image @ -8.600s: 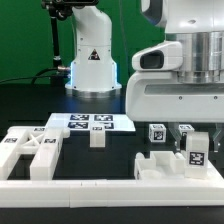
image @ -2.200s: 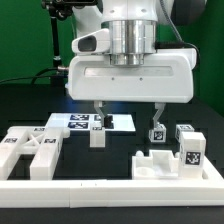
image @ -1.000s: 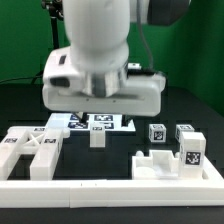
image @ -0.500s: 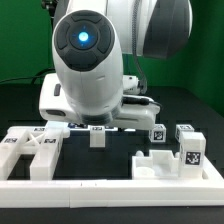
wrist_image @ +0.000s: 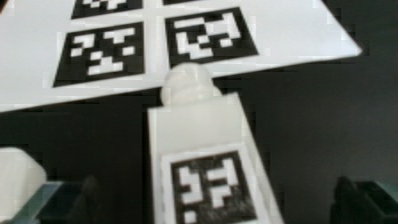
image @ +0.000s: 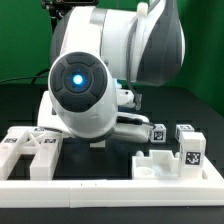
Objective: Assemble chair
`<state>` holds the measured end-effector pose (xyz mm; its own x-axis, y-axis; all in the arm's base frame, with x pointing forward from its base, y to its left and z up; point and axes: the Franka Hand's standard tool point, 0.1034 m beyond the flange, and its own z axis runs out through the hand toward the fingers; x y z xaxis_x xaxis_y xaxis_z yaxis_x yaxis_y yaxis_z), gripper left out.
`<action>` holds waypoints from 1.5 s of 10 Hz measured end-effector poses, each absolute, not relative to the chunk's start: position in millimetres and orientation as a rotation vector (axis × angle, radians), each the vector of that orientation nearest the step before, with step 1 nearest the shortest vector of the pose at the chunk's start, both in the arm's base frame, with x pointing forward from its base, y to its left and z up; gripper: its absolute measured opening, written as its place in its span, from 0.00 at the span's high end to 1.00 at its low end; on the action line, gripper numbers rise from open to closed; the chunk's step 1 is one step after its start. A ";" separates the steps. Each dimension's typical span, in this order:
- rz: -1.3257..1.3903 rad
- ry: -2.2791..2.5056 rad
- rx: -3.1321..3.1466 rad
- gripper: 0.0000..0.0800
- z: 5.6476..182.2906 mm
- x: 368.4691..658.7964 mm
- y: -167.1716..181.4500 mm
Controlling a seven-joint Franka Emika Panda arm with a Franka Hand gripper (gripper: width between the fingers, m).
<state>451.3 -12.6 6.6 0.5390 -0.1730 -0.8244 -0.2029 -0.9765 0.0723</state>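
Beside the marker board [wrist_image: 285,45]: narrow tagged chair piece [wrist_image: 205,130]
gripper [wrist_image: 214,200]: spread wide, empty, straddling it
step: lining up my grab
next: probably lower, then squeeze

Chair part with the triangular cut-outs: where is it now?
The part with triangular cut-outs lies at the exterior view's left, just behind the long border rail and beside the arm's rounded housing.
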 end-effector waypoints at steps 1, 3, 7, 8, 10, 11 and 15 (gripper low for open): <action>1.455 0.336 -2.727 0.20 6.7 451.4 -13.6; 1.455 0.338 -2.726 0.41 6.5 451.2 -14.5; 1.454 0.341 -2.725 0.64 6.6 451.2 -15.3; 1.454 0.341 -2.725 0.64 6.6 451.2 -15.4; 1.454 0.341 -2.725 0.64 6.7 451.2 -15.6; 1.446 0.340 -2.728 0.64 9.0 453.4 -14.8; 1.222 0.316 -2.728 0.64 80.2 498.2 7.1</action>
<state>498.2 7.1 80.2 0.6489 -0.1350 -0.7488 -0.2447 -0.9689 -0.0374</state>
